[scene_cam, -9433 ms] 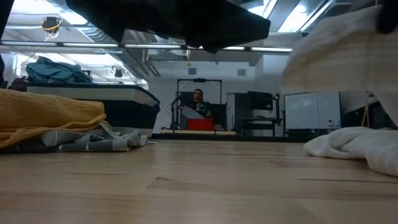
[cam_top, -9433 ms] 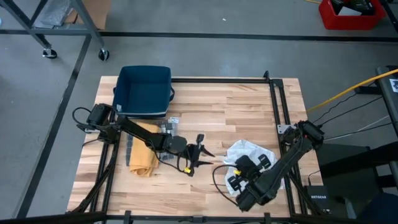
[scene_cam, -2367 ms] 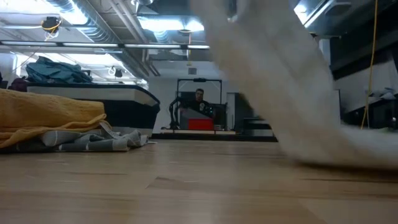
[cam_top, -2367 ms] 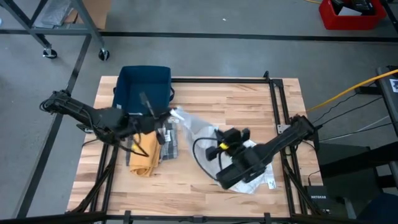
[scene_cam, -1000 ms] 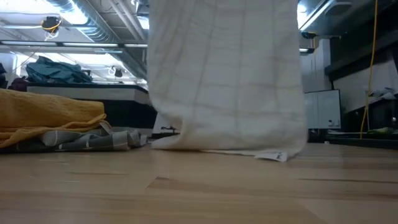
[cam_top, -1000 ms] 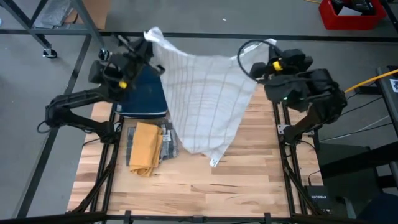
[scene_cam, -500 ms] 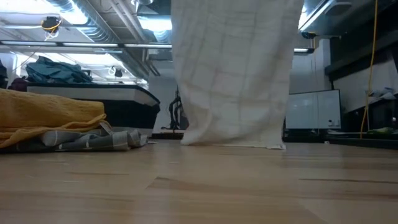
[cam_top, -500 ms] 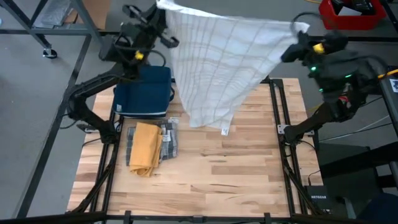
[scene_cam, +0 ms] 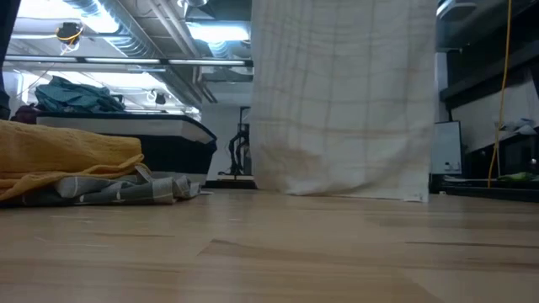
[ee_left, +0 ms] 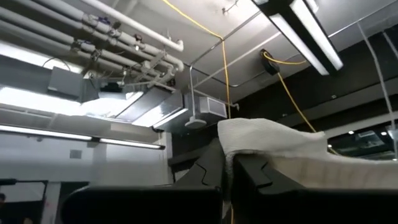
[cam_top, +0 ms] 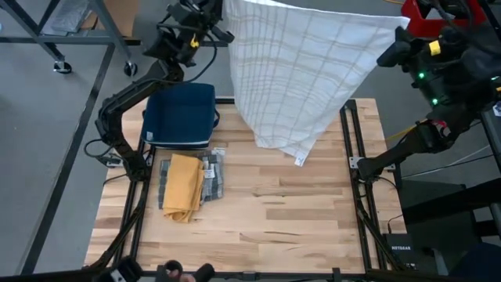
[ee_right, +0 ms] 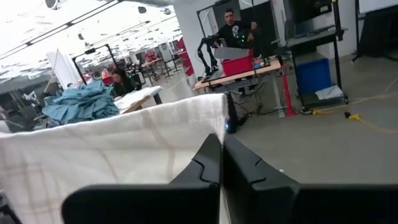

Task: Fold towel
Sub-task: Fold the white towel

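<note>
Now raised higher than 0.5 s back: white towel (cam_top: 301, 70) hangs spread at top centre, hem just above the table (cam_top: 313, 211). Left gripper (cam_top: 221, 9) and right gripper (cam_top: 395, 48) each pinch 1 corner. Ready for laying flat. Count: 1 white towel, 1 yellow cloth (cam_top: 182, 186), 1 blue bin (cam_top: 182, 113).
</note>
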Robot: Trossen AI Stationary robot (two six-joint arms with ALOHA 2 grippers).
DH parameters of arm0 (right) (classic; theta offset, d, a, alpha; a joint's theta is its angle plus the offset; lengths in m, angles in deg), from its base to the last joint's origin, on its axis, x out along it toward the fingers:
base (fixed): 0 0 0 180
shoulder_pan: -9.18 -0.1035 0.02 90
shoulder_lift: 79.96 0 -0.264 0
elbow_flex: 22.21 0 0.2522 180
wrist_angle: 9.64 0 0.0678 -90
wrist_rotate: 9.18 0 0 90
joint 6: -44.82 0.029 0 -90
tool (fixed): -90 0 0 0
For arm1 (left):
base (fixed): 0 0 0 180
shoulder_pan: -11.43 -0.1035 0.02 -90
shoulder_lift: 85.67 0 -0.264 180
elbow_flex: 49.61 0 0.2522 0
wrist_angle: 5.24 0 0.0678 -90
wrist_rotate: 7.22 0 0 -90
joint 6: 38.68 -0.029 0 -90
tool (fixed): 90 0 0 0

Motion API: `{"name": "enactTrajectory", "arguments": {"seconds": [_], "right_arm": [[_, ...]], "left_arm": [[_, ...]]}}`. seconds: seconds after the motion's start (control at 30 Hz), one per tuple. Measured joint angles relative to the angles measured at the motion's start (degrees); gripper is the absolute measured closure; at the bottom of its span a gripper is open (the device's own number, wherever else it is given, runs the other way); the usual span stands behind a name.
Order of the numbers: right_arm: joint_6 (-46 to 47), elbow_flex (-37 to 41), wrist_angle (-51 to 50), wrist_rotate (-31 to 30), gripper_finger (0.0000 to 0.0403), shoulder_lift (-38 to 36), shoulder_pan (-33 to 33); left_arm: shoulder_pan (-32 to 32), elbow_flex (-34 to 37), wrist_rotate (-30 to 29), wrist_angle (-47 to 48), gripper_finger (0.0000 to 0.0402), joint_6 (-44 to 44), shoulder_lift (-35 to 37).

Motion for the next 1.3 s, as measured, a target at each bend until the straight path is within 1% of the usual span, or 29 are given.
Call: {"name": "enactTrajectory", "arguments": {"seconds": [0.17, 0.27, 0.5, 0.6, 0.73, 0.9, 1.17, 1.3], "right_arm": [[-10.0, 0.0, 7.9, 0.4, 0.0398, -0.1, 0.0], [-16.0, 0.1, 12.6, 0.6, 0.0398, 0.0, 0.0], [-24.5, 0.1, 23.8, 4.9, 0.0398, 0.0, 0.0], [-29.2, 0.1, 29.7, 6.4, 0.0398, 0.0, 0.0], [-36.6, 0.1, 36.1, 6.4, 0.0398, 0.0, 0.0], [-43.0, -0.6, 39.1, 6.3, 0.0398, 0.0, 0.0], [-44.9, -0.6, 40.8, 6.5, 0.0398, -0.4, 0.0], [-47.6, -0.6, 41.1, 8.2, 0.0398, -0.6, 0.0]], "left_arm": [[-2.1, 0.0, 0.3, -0.8, 0.0401, 0.9, 0.0], [-3.2, 0.0, 0.8, -3.3, 0.0401, 4.1, 0.0], [-4.7, 0.0, 3.1, -6.4, 0.0401, 9.6, 0.0], [-4.7, 0.0, 4.0, -8.4, 0.0401, 14.5, 0.0], [-4.7, 0.0, 5.6, -9.3, 0.0401, 14.7, 0.0], [-4.7, 0.0, 5.9, -9.2, 0.0401, 13.4, 0.1], [-5.0, 0.0, 6.0, -8.9, 0.0401, 14.4, 0.1], [-5.2, 0.0, 5.8, -9.2, 0.0401, 10.9, 0.1]]}}
